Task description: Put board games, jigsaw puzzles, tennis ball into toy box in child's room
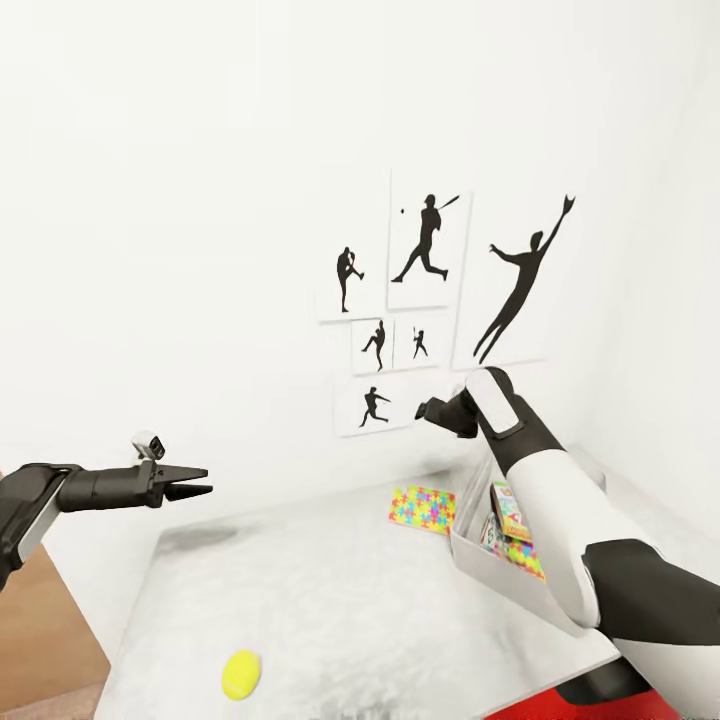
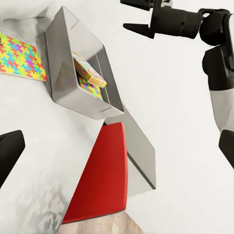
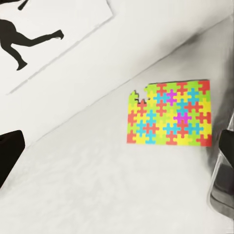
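Observation:
The tennis ball [image 1: 240, 675] lies near the front of the table [image 1: 340, 600]. One jigsaw puzzle [image 1: 422, 510] [image 3: 170, 114] lies flat by the wall, just beside the toy box [image 1: 468, 548] [image 2: 63, 68]. Inside the toy box a board game [image 1: 511, 510] [image 2: 87, 68] leans on edge over another jigsaw puzzle [image 1: 527, 560] [image 2: 91, 88]. My right gripper [image 1: 430, 410] [image 2: 132, 14] hangs open and empty above the puzzle on the table. My left gripper [image 1: 200, 481] is open and empty, high over the table's left end.
Black baseball-player prints [image 1: 430, 290] hang on the white wall behind the table. A red object [image 2: 102, 175] sits below the table's edge beside the toy box. Wood floor [image 1: 40, 620] shows to the left of the table.

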Available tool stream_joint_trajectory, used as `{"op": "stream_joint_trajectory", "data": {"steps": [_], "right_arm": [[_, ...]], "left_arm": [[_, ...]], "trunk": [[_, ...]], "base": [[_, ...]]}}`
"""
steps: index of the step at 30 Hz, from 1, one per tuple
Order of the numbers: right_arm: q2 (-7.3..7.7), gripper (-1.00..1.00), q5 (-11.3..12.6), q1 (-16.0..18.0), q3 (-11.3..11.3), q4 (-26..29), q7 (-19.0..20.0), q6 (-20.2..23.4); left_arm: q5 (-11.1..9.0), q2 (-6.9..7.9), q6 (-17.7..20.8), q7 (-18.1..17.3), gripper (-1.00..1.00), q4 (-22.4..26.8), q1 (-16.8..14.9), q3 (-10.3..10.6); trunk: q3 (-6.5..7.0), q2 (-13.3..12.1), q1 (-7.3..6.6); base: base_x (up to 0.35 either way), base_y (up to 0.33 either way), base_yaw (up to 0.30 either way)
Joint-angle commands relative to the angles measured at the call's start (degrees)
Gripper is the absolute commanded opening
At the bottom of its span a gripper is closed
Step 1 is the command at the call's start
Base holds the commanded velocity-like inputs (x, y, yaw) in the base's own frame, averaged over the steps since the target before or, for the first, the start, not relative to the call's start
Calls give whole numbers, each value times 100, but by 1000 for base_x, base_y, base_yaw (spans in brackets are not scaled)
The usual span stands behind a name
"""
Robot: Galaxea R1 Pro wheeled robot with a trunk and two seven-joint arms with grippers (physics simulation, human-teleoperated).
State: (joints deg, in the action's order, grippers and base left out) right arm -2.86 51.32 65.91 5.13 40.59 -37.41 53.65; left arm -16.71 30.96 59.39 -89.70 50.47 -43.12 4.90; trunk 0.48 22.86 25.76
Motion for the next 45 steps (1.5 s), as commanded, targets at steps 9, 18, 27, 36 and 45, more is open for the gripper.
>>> {"op": "stream_joint_trajectory", "data": {"steps": [9, 18, 27, 36, 45], "right_arm": [[-56, 100, -574, 51, 1, 0, -46, -3], [-56, 100, -612, 54, 5, -5, -39, -4], [-49, 100, -622, 54, 14, -2, -31, -8], [-48, 100, -637, 139, 19, -1, -30, -11], [-40, 100, -641, 174, 23, -2, -30, -13]], "left_arm": [[1, 6, 61, -30, 100, -2, -3, 20], [2, 1, 61, -30, 100, -2, -3, 20], [2, -6, 61, -30, 100, -2, -3, 28], [-6, -11, 61, -30, 100, -2, -3, 25], [-7, -19, 61, -30, 100, -2, -3, 20]], "trunk": [[-87, 5, 2], [-171, 5, 2], [-255, 5, 2], [-339, 5, 2], [-422, 5, 2]], "base": [[0, 0, 0], [0, 0, 0], [0, 0, 0], [0, 0, 0], [0, 0, 0]]}}
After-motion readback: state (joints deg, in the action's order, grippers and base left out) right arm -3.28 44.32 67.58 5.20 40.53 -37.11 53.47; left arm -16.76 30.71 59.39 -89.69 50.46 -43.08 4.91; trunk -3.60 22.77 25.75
